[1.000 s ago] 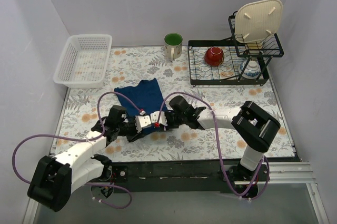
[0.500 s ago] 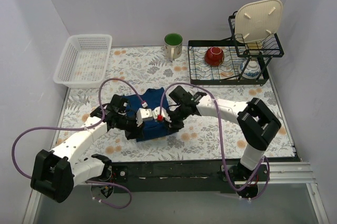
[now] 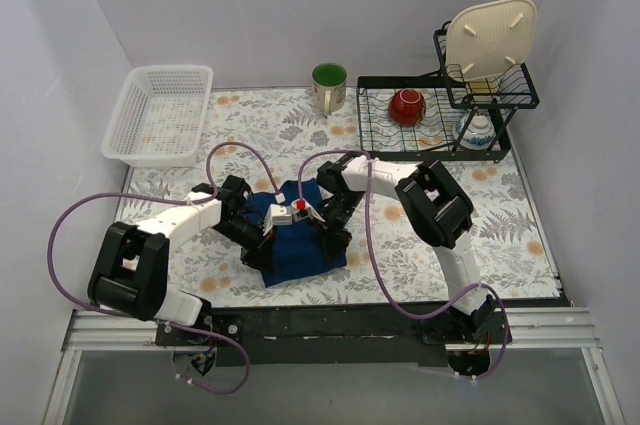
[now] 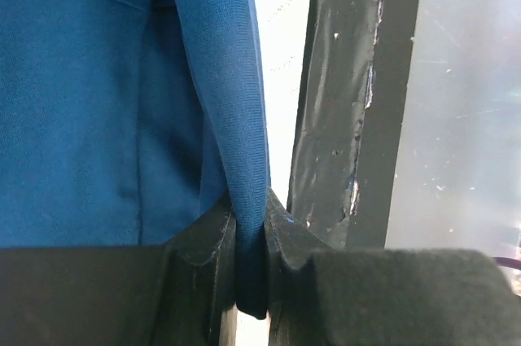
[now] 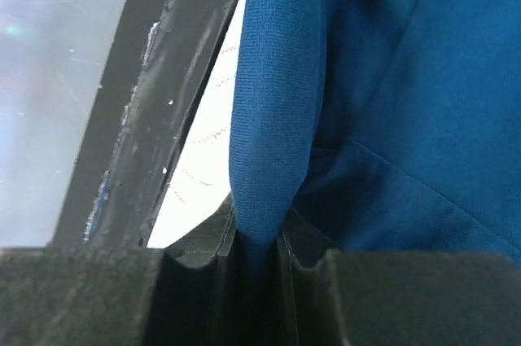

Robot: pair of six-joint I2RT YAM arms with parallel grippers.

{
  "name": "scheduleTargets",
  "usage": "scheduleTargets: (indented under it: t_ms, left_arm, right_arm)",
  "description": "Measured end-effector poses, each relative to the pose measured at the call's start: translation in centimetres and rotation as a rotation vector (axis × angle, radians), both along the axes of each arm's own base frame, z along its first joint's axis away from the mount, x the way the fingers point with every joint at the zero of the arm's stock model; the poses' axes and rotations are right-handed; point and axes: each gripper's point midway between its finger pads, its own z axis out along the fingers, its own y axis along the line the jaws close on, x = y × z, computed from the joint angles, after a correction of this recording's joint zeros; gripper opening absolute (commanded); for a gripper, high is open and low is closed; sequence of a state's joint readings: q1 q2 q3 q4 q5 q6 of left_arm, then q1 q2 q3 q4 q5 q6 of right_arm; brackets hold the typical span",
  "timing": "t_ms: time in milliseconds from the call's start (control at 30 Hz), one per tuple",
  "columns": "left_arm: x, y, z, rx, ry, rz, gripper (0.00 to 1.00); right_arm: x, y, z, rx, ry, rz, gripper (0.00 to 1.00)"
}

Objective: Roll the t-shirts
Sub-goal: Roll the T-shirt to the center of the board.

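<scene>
As the top external view shows, the dark navy-blue cotton t-shirt point(image 3: 300, 250) is spread as a broad folded panel on the floral-patterned table point(image 3: 520, 235), near the middle and between the two arms. The left gripper point(image 3: 270, 229) and the right gripper point(image 3: 308, 215) are brought together at its near part. No tight roll is visible, so the rolling is judged to be begun but mostly left to do. Nothing is seen inside the white plastic lattice basket point(image 3: 120, 120) at the far left, and the contents of the green-lined mug point(image 3: 328, 97) cannot be told. The black wire dish rack point(image 3: 372, 140) at the far right is loaded with a red bowl point(image 3: 407, 105), a blue-and-white bowl point(image 3: 478, 131) and, on its upper tier, a cream rectangular board point(image 3: 490, 37). From the left wrist, a doubled edge of the t-shirt point(image 4: 98, 118) is seen clamped between the black fingers point(image 4: 203, 256) of the left gripper point(image 4: 251, 236), with the black table edge point(image 4: 350, 118) beyond. From the right wrist, a like fold of the t-shirt point(image 5: 407, 77) is pinched by the right gripper point(image 5: 256, 252), its jaws closed onto the cloth, so both holds are judged ready for the fold to be turned over.
</scene>
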State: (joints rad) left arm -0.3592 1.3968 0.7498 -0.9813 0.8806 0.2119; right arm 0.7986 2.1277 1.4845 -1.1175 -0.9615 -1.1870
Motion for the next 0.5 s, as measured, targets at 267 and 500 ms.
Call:
scheduleTargets:
  t_ms: [267,500]
  left_arm:
    - [0.0,-0.1,-1.7,-0.018,0.113,0.02,0.0]
    - [0.5,0.2,-2.7,-0.01,0.155,0.05,0.04]
  right_arm:
    - [-0.1,-0.1,-1.3,-0.062,0.109,-0.019,0.08]
    - [-0.1,0.0,-1.7,-0.115,0.19,-0.037,0.09]
